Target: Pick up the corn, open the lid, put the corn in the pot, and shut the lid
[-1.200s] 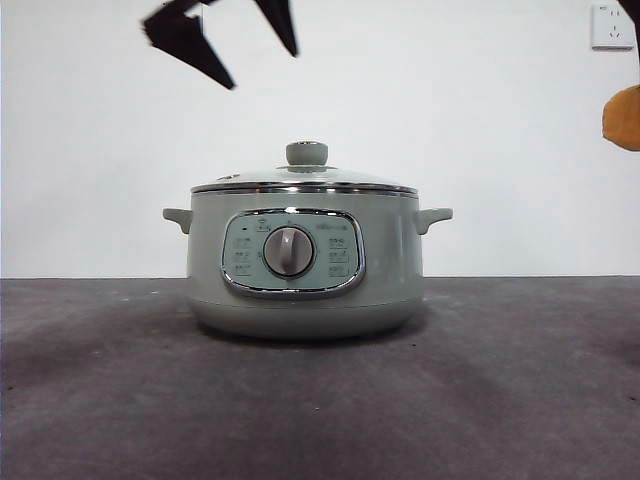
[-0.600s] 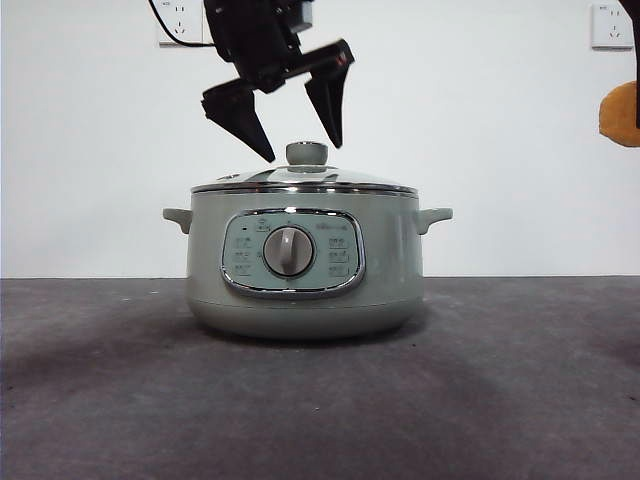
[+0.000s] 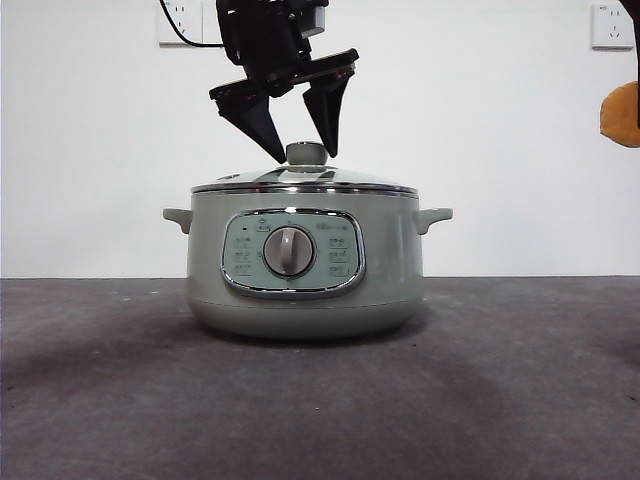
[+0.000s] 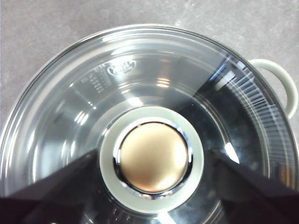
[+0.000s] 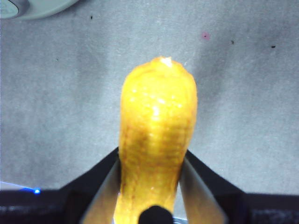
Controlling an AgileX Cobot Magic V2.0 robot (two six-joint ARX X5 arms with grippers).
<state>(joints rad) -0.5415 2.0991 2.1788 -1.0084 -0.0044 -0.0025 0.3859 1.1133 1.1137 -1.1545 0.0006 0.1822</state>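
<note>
The pale green pot [image 3: 305, 265] stands mid-table with the glass lid [image 3: 305, 180] on it. My left gripper [image 3: 305, 155] is open, its jaws either side of the lid's green knob [image 3: 306, 153]. The left wrist view looks straight down on the knob [image 4: 152, 158] and the clear lid [image 4: 93, 102], with a jaw on each side, apart from it. My right gripper [image 5: 150, 186] is shut on the yellow corn [image 5: 156, 135] and holds it above the table. The corn [image 3: 620, 113] shows in the front view at the right edge, high up.
A pot side handle [image 4: 280, 81] shows in the left wrist view. The grey tabletop [image 3: 320, 400] stretches in front of the pot. Wall sockets [image 3: 611, 25] sit on the white wall behind. A pot edge [image 5: 32, 7] shows in the right wrist view.
My left gripper has come down from the top left onto the lid, and its jaws now straddle the knob. The corn at the right edge has barely moved.
</note>
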